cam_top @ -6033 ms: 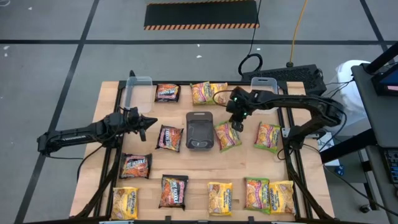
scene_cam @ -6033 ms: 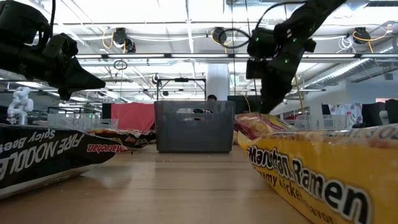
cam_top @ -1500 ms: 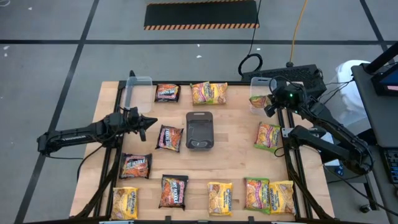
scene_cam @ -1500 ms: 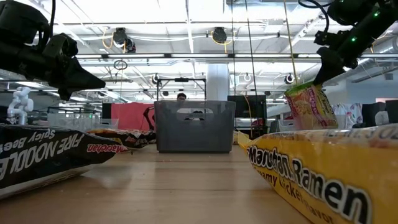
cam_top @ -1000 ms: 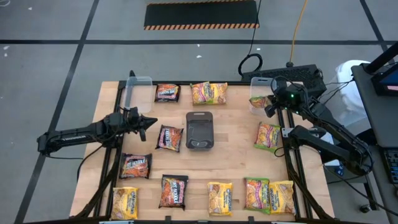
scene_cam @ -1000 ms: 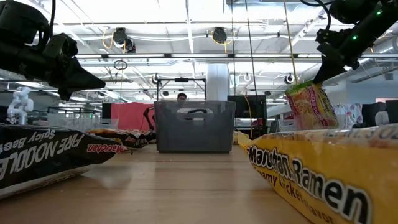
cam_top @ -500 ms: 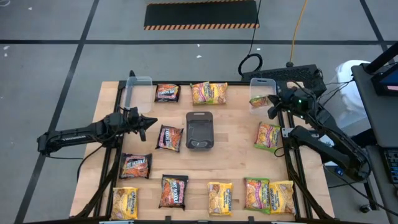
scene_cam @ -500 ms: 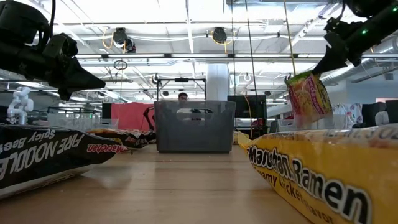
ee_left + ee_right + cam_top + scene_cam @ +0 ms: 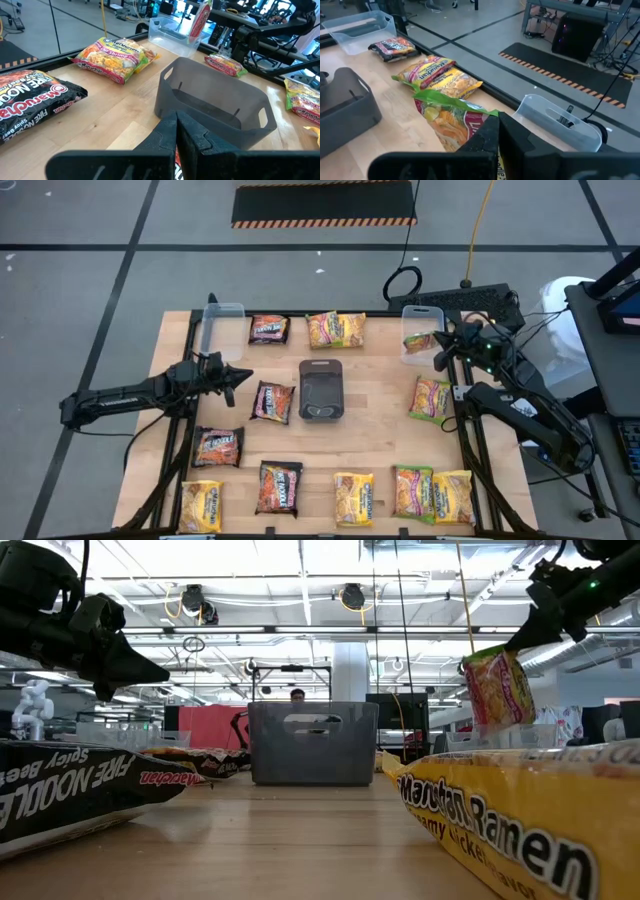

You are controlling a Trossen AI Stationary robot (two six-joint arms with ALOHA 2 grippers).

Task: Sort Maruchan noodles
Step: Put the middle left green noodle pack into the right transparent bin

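My right gripper (image 9: 439, 358) is shut on a green-edged orange-pink noodle packet (image 9: 420, 340) above the clear tub (image 9: 423, 328) at the table's far right. In the low view the packet (image 9: 497, 686) hangs under the gripper (image 9: 517, 640). My left gripper (image 9: 243, 375) hovers shut over the table's left half, near a dark packet (image 9: 270, 401) lying flat. Several more packets lie flat around the table, such as a yellow one (image 9: 353, 498). My right gripper pinches the packet between its two fingers (image 9: 489, 134) at its upper, green-edged end (image 9: 470, 109), near a corner. The fingers come slanting down from the table's right side. The packet is lifted clear and hangs nearly upright below them (image 9: 497, 690).
A dark grey tray (image 9: 321, 389) stands mid-table, seen close ahead in the left wrist view (image 9: 215, 102). A second clear tub (image 9: 222, 330) sits at the far left. Packets line the near edge (image 9: 432, 492) and the far edge (image 9: 336, 329).
My right gripper has moved a little up and toward the table's right edge, staying shut. The packet has risen with it and hangs higher above the tub than a second ago. My left arm has kept still.
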